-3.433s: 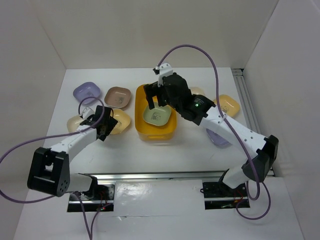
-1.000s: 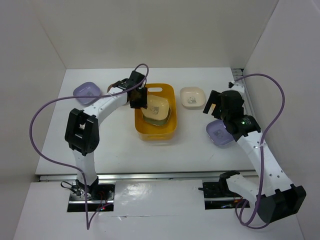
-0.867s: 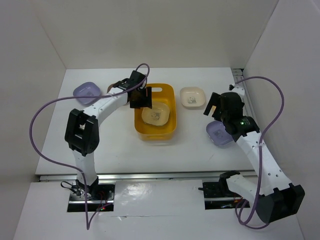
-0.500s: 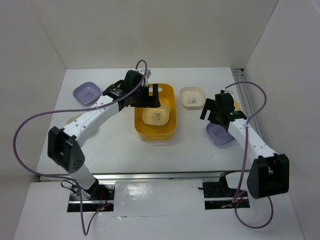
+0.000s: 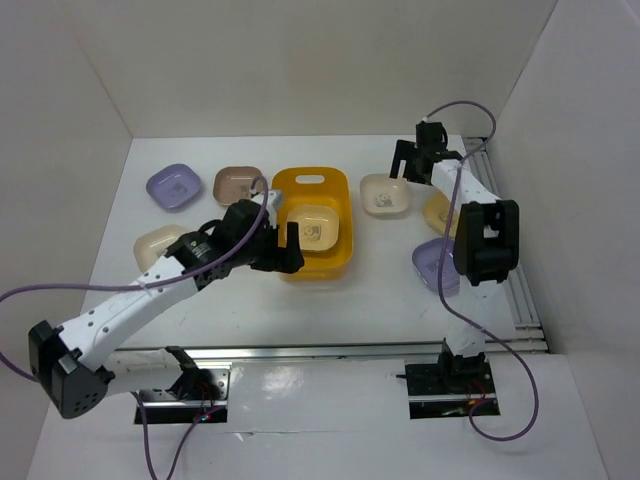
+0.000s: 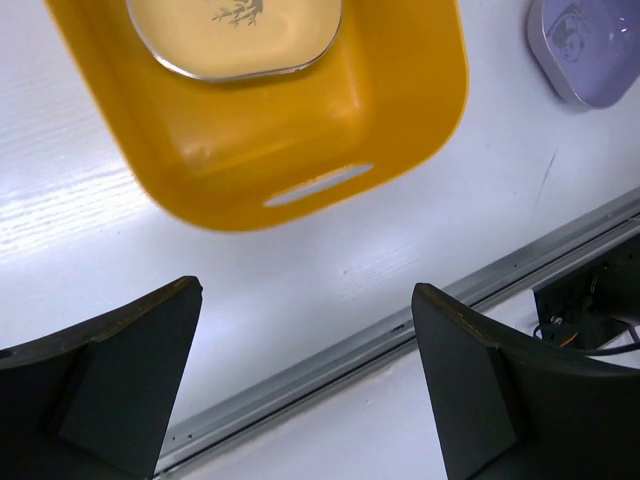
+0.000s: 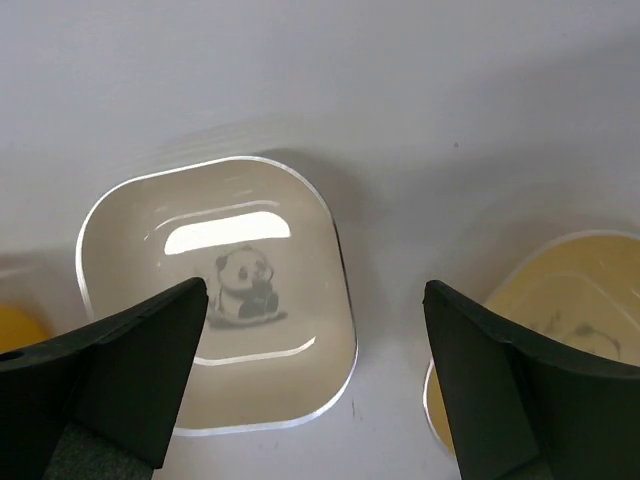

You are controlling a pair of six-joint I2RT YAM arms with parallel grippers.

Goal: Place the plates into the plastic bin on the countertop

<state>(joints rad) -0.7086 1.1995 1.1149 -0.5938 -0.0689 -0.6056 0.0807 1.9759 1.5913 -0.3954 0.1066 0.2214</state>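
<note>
The orange-yellow plastic bin (image 5: 335,255) stands mid-countertop with a cream-yellow plate (image 5: 312,226) lying in it; both show in the left wrist view, the bin (image 6: 300,140) and the plate (image 6: 235,35). My left gripper (image 5: 283,254) is open and empty at the bin's near left corner (image 6: 305,295). My right gripper (image 5: 409,164) is open and empty above the far right edge of a cream panda plate (image 5: 383,194) (image 7: 215,340). A yellow plate (image 5: 438,212) (image 7: 545,340) lies just right of it. A lavender plate (image 5: 172,187), a brown-pink plate (image 5: 238,185) and a cream plate (image 5: 160,245) lie on the left.
Another lavender plate (image 5: 432,266) (image 6: 590,45) lies at the right, partly under the right arm. White walls enclose the countertop (image 5: 250,300) on three sides. A metal rail (image 5: 505,240) runs along the right edge and another (image 6: 400,335) along the near edge.
My left gripper has drawn back from over the bin's far left to its near left corner. My right gripper has swung from the right lavender plate toward the back, over the cream panda plate.
</note>
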